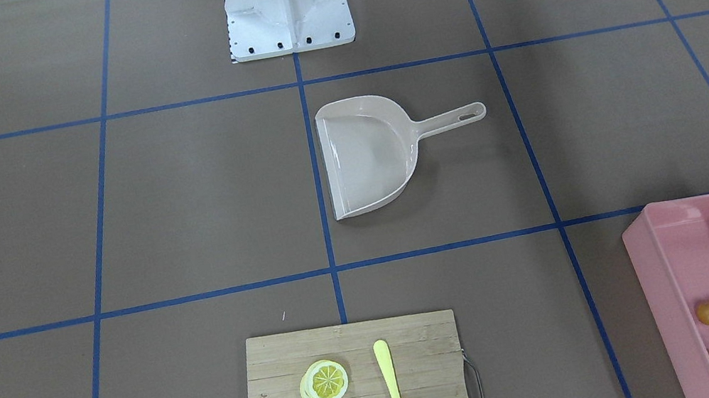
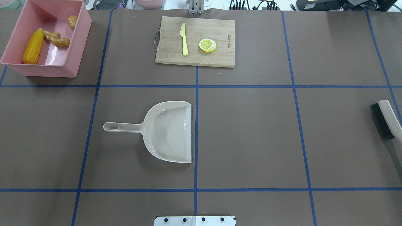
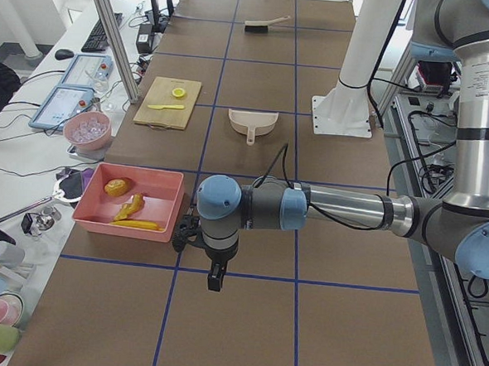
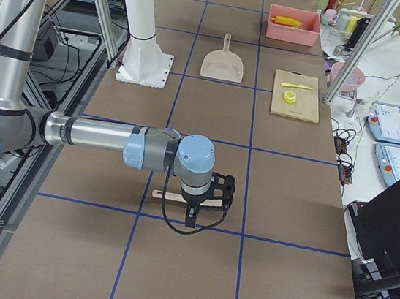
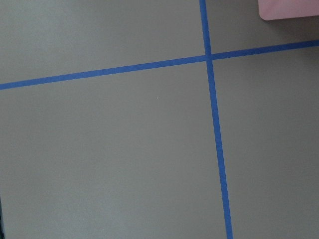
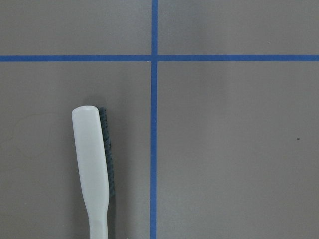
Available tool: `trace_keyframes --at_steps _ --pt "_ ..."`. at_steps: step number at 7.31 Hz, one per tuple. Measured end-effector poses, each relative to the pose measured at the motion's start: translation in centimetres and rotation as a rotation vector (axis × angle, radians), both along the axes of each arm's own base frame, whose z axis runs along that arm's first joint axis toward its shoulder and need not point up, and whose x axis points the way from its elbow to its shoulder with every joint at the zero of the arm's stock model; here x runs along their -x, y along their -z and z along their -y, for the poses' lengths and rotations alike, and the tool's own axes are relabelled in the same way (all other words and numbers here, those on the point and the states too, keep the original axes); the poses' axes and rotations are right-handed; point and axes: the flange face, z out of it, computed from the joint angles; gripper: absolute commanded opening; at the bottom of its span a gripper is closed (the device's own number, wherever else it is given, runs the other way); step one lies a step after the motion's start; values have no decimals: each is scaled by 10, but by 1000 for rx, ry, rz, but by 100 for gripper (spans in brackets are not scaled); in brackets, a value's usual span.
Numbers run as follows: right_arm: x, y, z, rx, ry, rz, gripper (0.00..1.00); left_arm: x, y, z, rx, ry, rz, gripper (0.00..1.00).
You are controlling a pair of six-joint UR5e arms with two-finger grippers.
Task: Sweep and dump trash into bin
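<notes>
Corn cob (image 2: 33,47) lengthwise in bin (image 2: 47,70), ginger root (image 2: 58,40), potato (image 2: 73,21) beside, left gripper (image 3: 183,236), right gripper (image 4: 224,191), fingers' state unclear

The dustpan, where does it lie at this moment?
In the overhead view the dustpan lies mid-table, open edge along the centre tape line, handle toward the robot's left, between robot base and cutting board.
</notes>
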Motion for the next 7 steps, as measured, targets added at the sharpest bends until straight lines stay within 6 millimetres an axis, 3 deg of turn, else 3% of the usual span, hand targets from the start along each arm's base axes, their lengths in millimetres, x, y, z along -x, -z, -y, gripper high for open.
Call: trace_keyframes --at_steps 7 --pt "0 1 1 -2 0 0 100 -5 8 4 -13 4 -61 98"
